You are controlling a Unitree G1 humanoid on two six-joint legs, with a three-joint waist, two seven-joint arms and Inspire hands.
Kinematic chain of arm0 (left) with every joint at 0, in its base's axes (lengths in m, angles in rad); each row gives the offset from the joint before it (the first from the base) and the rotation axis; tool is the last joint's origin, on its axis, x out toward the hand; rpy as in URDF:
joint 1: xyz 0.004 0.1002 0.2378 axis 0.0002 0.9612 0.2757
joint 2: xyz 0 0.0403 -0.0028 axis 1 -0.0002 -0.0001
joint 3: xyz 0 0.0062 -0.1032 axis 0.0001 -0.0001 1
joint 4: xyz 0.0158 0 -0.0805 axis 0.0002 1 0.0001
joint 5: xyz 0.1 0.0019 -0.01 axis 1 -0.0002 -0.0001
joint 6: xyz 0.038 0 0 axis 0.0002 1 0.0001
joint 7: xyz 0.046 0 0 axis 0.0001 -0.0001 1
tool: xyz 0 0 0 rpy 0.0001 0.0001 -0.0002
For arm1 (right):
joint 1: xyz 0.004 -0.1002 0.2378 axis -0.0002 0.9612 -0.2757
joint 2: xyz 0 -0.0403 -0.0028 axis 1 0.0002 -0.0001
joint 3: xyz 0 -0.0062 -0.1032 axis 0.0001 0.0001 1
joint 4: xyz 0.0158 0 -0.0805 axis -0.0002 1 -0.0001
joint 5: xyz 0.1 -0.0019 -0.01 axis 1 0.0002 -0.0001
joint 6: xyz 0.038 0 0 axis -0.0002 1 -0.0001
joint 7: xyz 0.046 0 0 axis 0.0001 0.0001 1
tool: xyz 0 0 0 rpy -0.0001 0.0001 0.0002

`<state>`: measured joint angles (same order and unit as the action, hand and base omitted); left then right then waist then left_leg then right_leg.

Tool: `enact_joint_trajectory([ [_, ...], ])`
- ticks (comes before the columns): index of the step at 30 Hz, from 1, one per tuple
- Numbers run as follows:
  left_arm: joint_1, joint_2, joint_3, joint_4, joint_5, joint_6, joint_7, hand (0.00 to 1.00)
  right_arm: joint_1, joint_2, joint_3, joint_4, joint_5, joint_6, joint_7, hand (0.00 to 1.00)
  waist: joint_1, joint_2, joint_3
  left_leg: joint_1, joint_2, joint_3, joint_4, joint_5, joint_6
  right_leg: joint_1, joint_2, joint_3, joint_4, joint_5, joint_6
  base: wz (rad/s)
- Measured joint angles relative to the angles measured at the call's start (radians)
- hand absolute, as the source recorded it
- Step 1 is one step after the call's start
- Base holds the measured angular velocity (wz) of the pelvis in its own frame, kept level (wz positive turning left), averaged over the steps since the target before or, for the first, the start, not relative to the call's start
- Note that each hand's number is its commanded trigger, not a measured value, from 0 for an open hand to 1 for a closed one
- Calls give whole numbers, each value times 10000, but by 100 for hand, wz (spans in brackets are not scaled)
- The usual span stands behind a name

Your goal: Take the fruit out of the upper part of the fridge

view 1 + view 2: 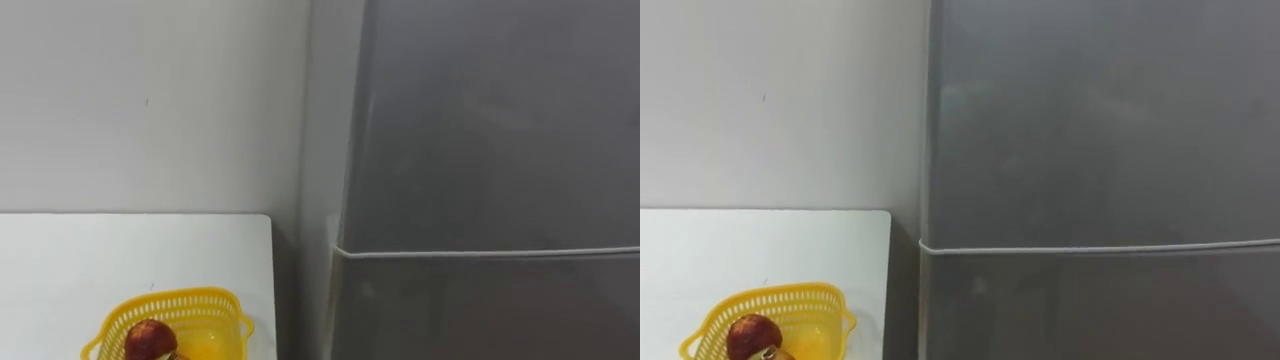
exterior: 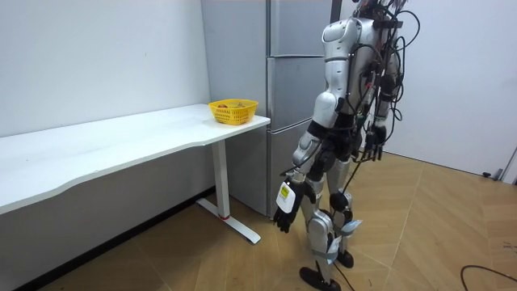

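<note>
The grey fridge (image 1: 490, 120) fills the right side of the eye views, both doors shut, with a seam (image 1: 1100, 247) between the upper and lower door. In the room view I stand upright facing the fridge (image 2: 291, 81), close to it. My left hand (image 2: 284, 217) hangs low beside my thigh, fingers relaxed and holding nothing. At hip height on my other side hangs my right hand (image 2: 373, 149), fingers loose and also holding nothing.
A white table (image 1: 100, 260) stands against the wall to the fridge's left, its end close to the fridge's side. A yellow basket (image 1: 200, 305) with a red apple (image 1: 150, 338) sits near that end of the table (image 2: 121, 141). Wooden floor lies behind me.
</note>
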<state>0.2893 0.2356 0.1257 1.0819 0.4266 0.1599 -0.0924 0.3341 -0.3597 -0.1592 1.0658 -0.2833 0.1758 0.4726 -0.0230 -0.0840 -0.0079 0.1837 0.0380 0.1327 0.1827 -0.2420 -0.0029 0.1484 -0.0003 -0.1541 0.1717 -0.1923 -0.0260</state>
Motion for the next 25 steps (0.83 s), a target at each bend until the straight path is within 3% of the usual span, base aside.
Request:
enact_joint_trajectory([
  [4, -62, -61, 7, 14, 10, 54, 6, 0, 26, 300, -1, 715, -5, 75, -295, 0, 19, -4, 1, 24, 12, -50, -54, -11, -15, 30, 30, -3, 12, 6, -23, 2],
  [10, -37, -377, -111, 148, -9, 136, 224, 0, -505, 1084, -11, 1148, 13, 273, -1476, 0, -1, 33, 3, 29, 17, -13, -18, -12, -15, 36, 51, 65, 26, 14, -33, -1],
  [15, -121, -649, -113, 462, -29, 157, 241, 0, -1072, 1555, 149, 1484, 129, 270, -2319, 0, 7, 271, 19, 114, -5, -17, -33, -37, -22, 99, 72, 112, 0, -6, -20, -2],
  [25, 27, -981, -103, 403, -8, 606, 226, 0, -1142, 1880, 293, 2278, 1264, 448, -3418, 0, 8, 471, 22, 204, -77, -121, -57, -35, -24, 281, -13, -59, -29, -108, 4, 4],
])
